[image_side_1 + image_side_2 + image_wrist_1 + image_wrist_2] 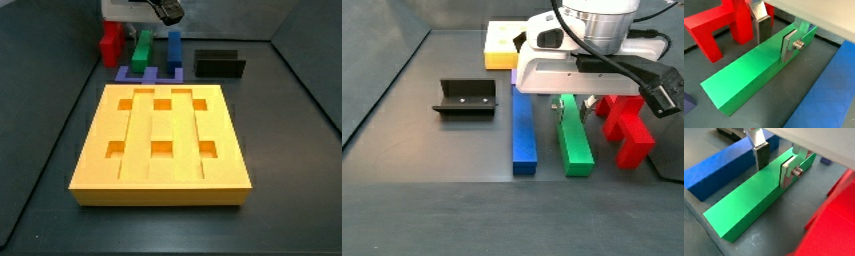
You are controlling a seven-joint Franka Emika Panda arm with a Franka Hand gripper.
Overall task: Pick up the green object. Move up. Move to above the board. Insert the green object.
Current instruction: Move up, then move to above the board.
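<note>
The green object [747, 75] is a long bright green block lying flat on the dark floor. It also shows in a wrist view [747, 200] and in both side views [139, 48] [576, 140]. My gripper [774, 48] is low over its far half, also seen in a wrist view [773, 174], with one finger down each long side. The jaws are closed on the green block. The yellow-orange board [160, 175] with square recesses lies apart, and only its corner shows in a side view [500, 45].
A blue bar [523, 135] lies parallel on one side of the green block and a red notched block [625, 130] on the other, both close. The dark fixture [465, 97] stands beyond the blue bar. A purple pronged piece lies between the blocks and the board.
</note>
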